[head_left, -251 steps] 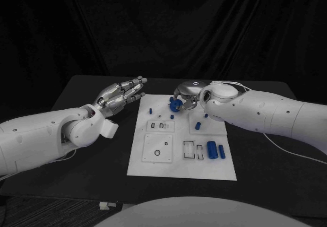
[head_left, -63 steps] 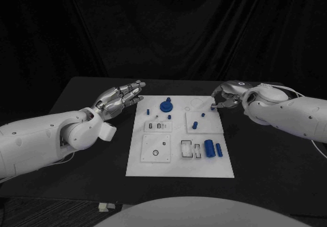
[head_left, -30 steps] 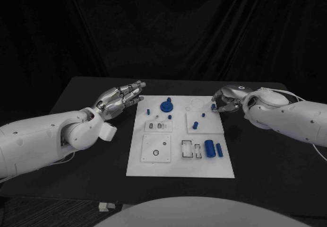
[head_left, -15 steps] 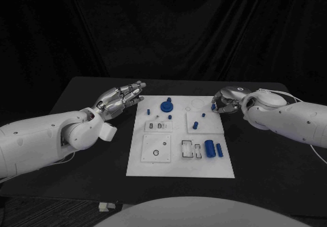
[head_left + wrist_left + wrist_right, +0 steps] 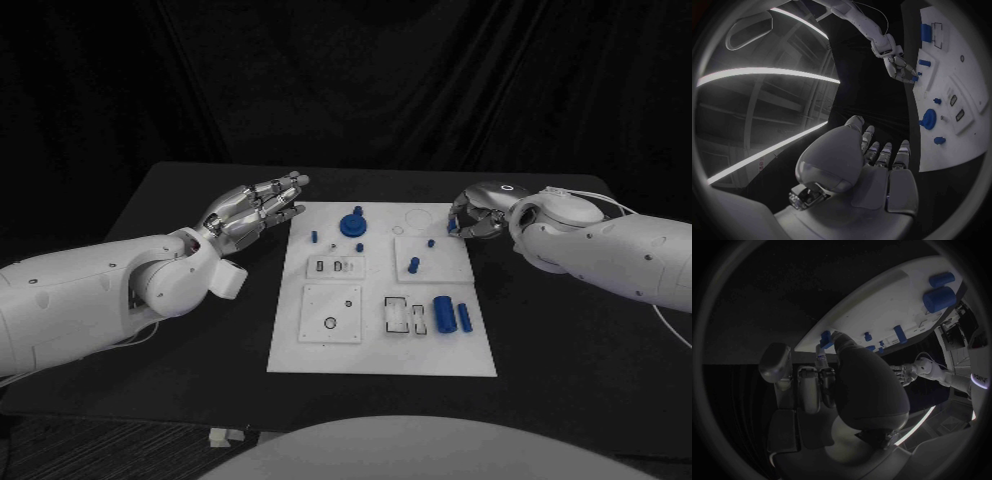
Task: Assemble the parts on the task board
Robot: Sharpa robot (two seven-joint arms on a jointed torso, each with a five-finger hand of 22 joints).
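The white task board point(image 5: 382, 345) lies in the middle of the black table. My right hand point(image 5: 477, 214) hangs over the board's far right edge, fingers curled down, pinching a small blue peg point(image 5: 453, 228). The right wrist view shows that peg point(image 5: 824, 336) between the thumb and a fingertip at the board's rim. A round blue knob point(image 5: 351, 224) stands on the far middle of the board. My left hand point(image 5: 257, 208) hovers open beside the board's far left corner, fingers stretched out and holding nothing.
Small blue pegs point(image 5: 413, 265) stand around the board's far half. Two blue cylinders point(image 5: 444, 313) lie at the near right beside rectangular slots point(image 5: 397, 314). A square plate with a hole point(image 5: 333, 314) sits at the near left. Bare black table point(image 5: 577, 340) flanks the board.
My right hand has left the round blue knob on the board and moved to the far right edge. Over the last second it has stayed nearly still at the small peg. My left hand stays still.
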